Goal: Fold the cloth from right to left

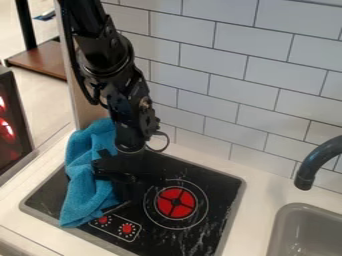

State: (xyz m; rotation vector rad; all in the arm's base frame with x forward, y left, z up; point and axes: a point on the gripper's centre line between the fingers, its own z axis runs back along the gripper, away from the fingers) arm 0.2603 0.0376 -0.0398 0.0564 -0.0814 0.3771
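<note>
Black and pointing down, the gripper (125, 187) hangs at the right side of the cloth, over the left half of the stove; against the dark surface, whether it is open or closed cannot be told, nor whether it touches the cloth.

At the far left edge stands a dark panel with glowing red patches (15, 117), with a brown wooden shelf (43, 60) behind it.

Next comes the bright blue, soft fabric cloth (90, 192), bunched into a long, rumpled strip. It runs from beside the wall, behind the arm, down across the left part of the stove, its near end close to the two red knobs (127, 228).

The jointed black robot arm (120, 85) enters at the top left and slants down and rightward in front of the wall, its wrist nearly vertical above the gripper.

Under them lies the black, marbled stove with a grey rim (230, 220), its round red burner (176, 203) right of the gripper, set in the white tabletop (257, 192). White rectangular wall tiles (214, 95) rise behind. At far right, a curved black tap (307, 172) reaches over beside a grey sink (304, 232).
</note>
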